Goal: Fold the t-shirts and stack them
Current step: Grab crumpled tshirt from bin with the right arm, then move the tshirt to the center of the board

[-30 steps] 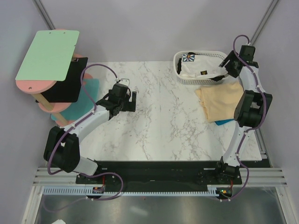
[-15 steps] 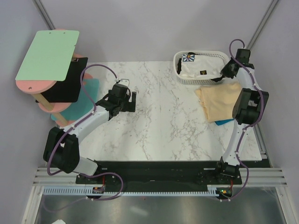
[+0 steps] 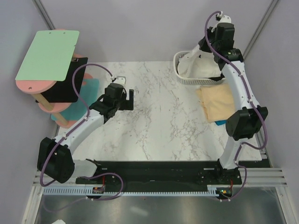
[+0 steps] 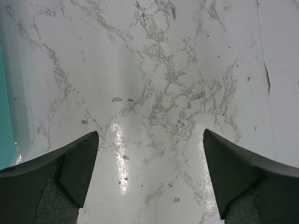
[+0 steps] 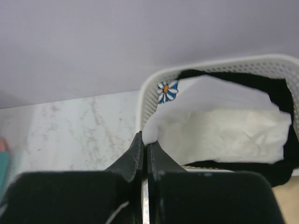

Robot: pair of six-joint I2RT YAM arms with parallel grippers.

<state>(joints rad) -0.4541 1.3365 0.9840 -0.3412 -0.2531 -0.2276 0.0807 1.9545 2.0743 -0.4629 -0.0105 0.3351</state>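
White tee [image 5: 224, 126] (corner in right hand [image 5: 145, 138]), long axis from basket [image 5: 147, 105] upward.

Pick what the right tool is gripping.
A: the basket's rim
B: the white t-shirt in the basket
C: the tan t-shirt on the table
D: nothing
B: in the right wrist view the right tool is shut on a corner of the white t-shirt, whose other end lies in the basket.

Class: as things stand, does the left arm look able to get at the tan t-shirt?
Probably not. The left gripper is open over bare marble at the left; the tan t-shirt lies at the far right, partly under the right arm.
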